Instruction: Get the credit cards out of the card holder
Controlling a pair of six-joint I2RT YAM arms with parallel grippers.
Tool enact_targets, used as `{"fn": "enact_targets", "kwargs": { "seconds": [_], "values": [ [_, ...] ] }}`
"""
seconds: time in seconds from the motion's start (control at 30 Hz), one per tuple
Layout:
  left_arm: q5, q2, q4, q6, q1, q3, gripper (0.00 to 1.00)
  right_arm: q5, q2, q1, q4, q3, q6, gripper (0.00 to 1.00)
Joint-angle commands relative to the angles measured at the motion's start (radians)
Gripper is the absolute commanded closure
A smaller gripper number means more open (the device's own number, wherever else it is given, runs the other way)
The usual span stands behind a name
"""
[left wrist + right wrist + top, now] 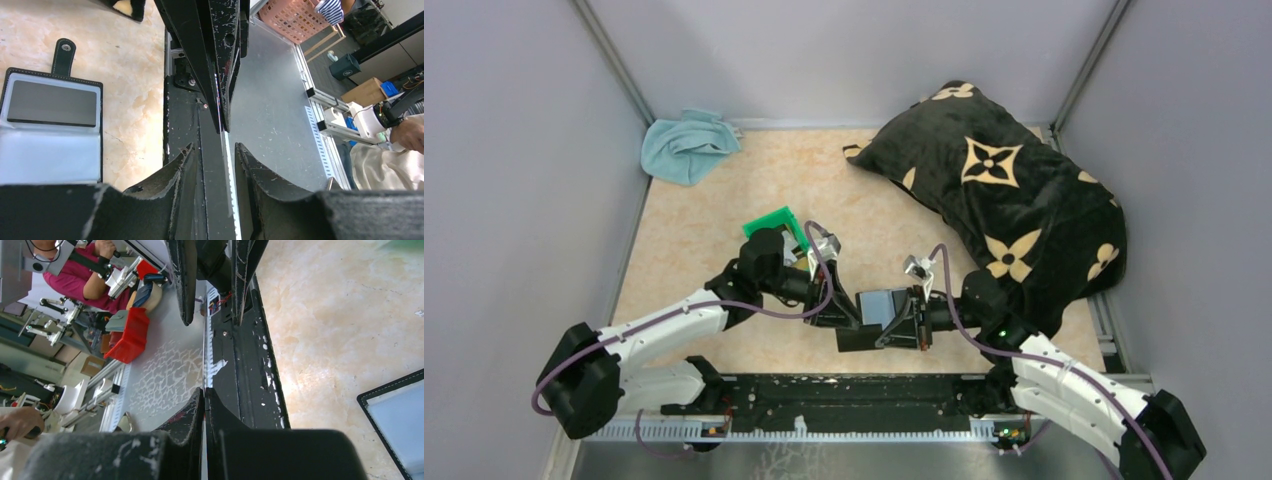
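L gripper (214,147): fingers apart | R gripper (205,392): pinched shut, can't tell if on a card | both tip-to-tip, near-right of green bin (774,222) | card holder (50,150): open flat on table (714,200), near-right of bin | dark credit card (50,102) in one pocket

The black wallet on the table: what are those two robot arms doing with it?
Their job is to take cards out of it. The card holder lies open and flat on the table, with a dark rectangle, probably a card, in one pocket. Both arms meet tip to tip in the air well above it: the left gripper is open, the right gripper shut. Whether the right one pinches a card is too edge-on to tell.
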Motion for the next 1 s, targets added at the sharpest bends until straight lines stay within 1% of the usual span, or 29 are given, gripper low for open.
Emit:
{"fn": "enact_targets", "kwargs": {
  "seconds": [0.0,0.07,0.3,0.4,0.47,0.57,0.67,0.87,0.9,0.97],
  "values": [
    [0.017,0.012,-0.006,0.019,-0.006,0.038,0.61,0.003,-0.005,0.01,0.053,0.055,-0.019,1.0],
    [0.042,0.018,-0.007,0.015,-0.005,0.039,0.68,0.01,-0.002,0.01,0.045,0.059,-0.028,1.0],
    [0.064,0.016,-0.032,0.029,-0.024,0.038,0.99,0.026,0.022,0.01,0.045,0.069,-0.043,1.0],
    [0.054,0.016,-0.04,0.034,-0.027,0.036,1.0,0.03,0.03,0.01,0.046,0.072,-0.048,1.0],
    [0.015,0.014,-0.056,0.045,-0.027,0.036,1.0,0.038,0.031,0.01,0.042,0.072,-0.052,1.0],
    [-0.094,0.014,-0.117,0.068,-0.025,0.049,1.0,0.062,0.027,0.01,0.04,0.071,-0.057,1.0],
    [-0.196,0.02,-0.188,0.082,-0.01,0.064,1.0,0.118,0.013,0.01,0.02,0.071,-0.066,1.0],
    [-0.182,0.011,-0.178,0.069,0.02,0.047,1.0,0.152,-0.001,0.009,0.015,0.072,-0.073,1.0],
    [-0.185,0.007,-0.178,0.068,0.021,0.046,1.0,0.16,-0.003,0.01,0.012,0.071,-0.074,0.96],
    [-0.191,-0.001,-0.177,0.067,0.025,0.044,1.0,0.184,-0.009,0.01,0.008,0.067,-0.076,0.79]
  ]
}}
